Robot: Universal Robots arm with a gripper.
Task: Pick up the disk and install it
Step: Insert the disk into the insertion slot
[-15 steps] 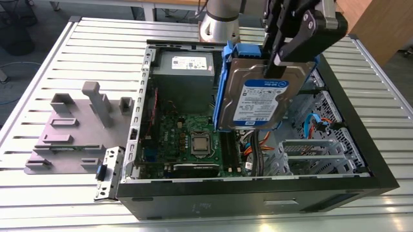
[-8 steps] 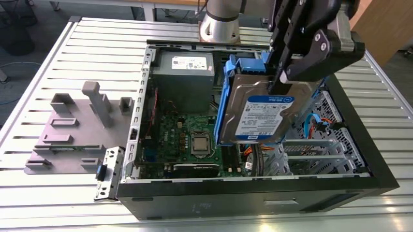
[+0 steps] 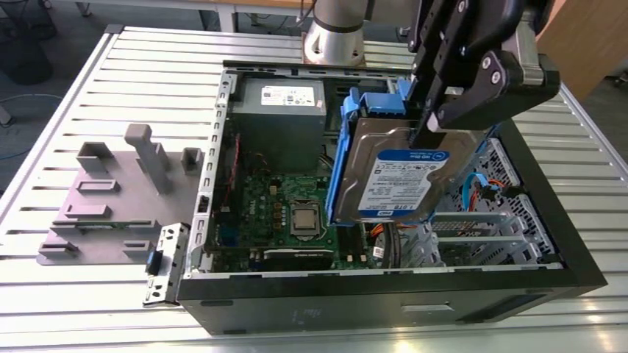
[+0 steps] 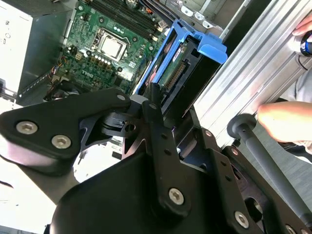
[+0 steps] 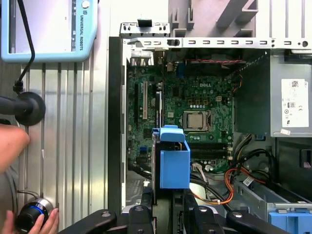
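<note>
The pick-up looks done and the install half is in hand: the black gripper is clamped on the upper edge of the disk, a flat silver-metal hard drive with a blue-and-white label and blue plastic rails. The disk hangs in the air over the open black computer case, above its green motherboard. The arm reaches down from above with the gripper pointing into the case, and the disk stands on edge, tilted, blue handle end uppermost, so I'd say seating it calls for squaring the rails to their bay.

Label on disk, sticker on power supply
</note>
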